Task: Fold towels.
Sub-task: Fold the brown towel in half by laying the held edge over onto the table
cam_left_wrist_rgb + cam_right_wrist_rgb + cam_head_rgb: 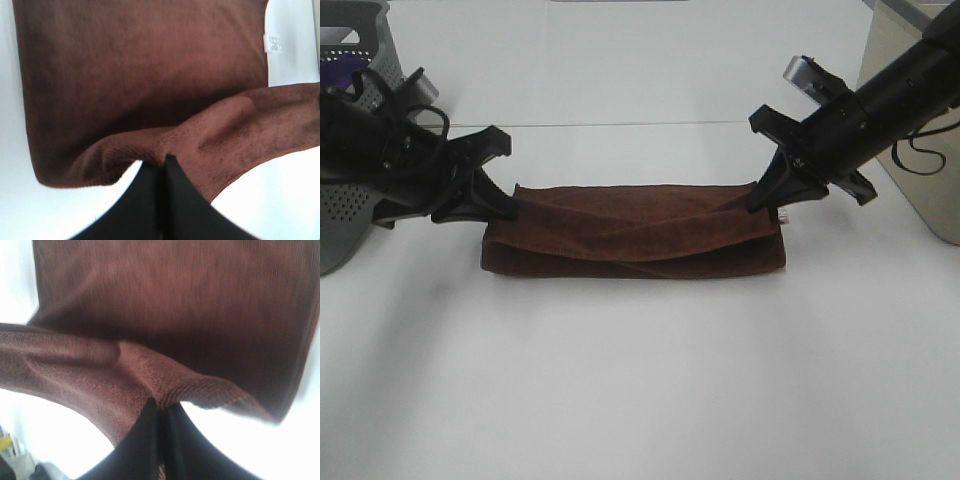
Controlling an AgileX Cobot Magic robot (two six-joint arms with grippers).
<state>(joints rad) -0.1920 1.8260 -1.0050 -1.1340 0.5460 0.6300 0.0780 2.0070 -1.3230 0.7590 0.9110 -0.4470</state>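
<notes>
The dark reddish-brown towel (635, 240) lies on the white table as a long folded strip. My left gripper (505, 205) is shut on the towel's near edge, toward the left end, and holds it slightly raised. My right gripper (760, 200) is shut on the near edge, toward the right end, also lifted. In the left wrist view the shut fingers (165, 185) pinch the towel's upper layer (225, 135) above the lower layer (140, 65); the small white label (273, 43) shows at the edge. In the right wrist view the shut fingers (160, 435) pinch the upper layer (100, 370).
A grey perforated basket (360, 120) holding a purple cloth (345, 62) stands at the far left behind the left arm. A beige box (920, 130) stands at the right edge behind the right arm. The white table (640, 380) stretches toward the front.
</notes>
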